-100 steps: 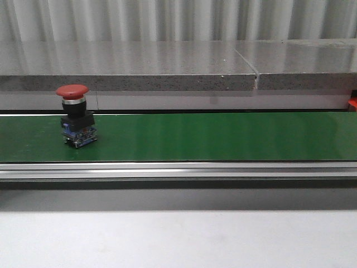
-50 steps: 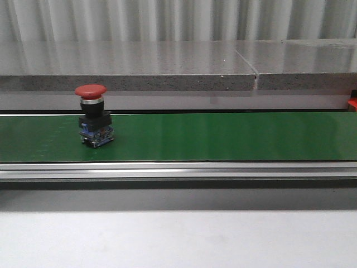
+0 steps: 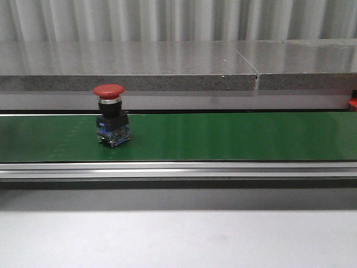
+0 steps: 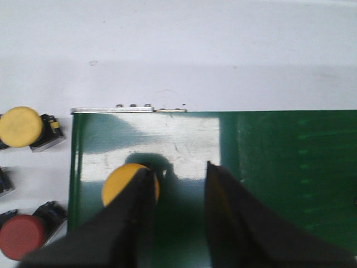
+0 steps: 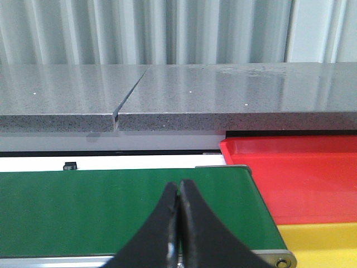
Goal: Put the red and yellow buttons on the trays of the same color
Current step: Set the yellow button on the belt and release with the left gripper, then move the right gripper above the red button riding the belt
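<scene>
A red button with a black base stands upright on the green belt in the front view, left of the middle. In the left wrist view my left gripper is open above the belt; a yellow button stands on the belt beside one finger, outside the gap. Another yellow button and a red button stand on the white table beside the belt. In the right wrist view my right gripper is shut and empty over the belt's end, next to the red tray and yellow tray.
A grey stone ledge runs behind the belt, with a corrugated wall behind it. An aluminium rail edges the belt's near side. White table surface lies in front.
The red button has travelled to the right along the belt, still upright.
</scene>
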You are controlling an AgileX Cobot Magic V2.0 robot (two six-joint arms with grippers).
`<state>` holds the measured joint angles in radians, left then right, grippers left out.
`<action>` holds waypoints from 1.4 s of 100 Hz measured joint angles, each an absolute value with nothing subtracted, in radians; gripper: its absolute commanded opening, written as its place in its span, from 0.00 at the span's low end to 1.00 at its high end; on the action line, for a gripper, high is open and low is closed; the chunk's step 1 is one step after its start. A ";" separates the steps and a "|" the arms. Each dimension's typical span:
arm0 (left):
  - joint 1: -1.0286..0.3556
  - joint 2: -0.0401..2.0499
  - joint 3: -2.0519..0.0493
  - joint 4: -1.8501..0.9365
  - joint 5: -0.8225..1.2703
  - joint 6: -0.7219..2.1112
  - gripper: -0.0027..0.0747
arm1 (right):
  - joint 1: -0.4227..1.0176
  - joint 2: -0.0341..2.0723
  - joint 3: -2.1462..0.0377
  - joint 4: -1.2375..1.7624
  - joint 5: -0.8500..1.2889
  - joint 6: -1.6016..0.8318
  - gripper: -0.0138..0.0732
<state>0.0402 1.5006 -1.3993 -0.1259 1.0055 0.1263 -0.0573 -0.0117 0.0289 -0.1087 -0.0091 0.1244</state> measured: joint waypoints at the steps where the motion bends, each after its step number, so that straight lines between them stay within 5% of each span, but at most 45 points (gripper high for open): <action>1: 0.036 1.495 -1.389 -0.124 1.002 0.126 0.01 | -0.057 -0.012 0.029 -0.109 -0.009 0.124 0.08; 65: -0.100 0.892 -0.867 -0.062 0.709 0.128 0.01 | -0.057 -0.012 0.029 -0.109 -0.009 0.124 0.08; 140: -0.101 0.364 -0.625 -0.081 0.810 0.128 0.01 | -0.057 -0.009 -0.040 -0.111 0.071 0.124 0.08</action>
<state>-0.1012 0.3642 -0.6253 -0.0805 0.8099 0.1284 -0.0573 -0.0094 -0.0400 -0.1112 0.0715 0.1244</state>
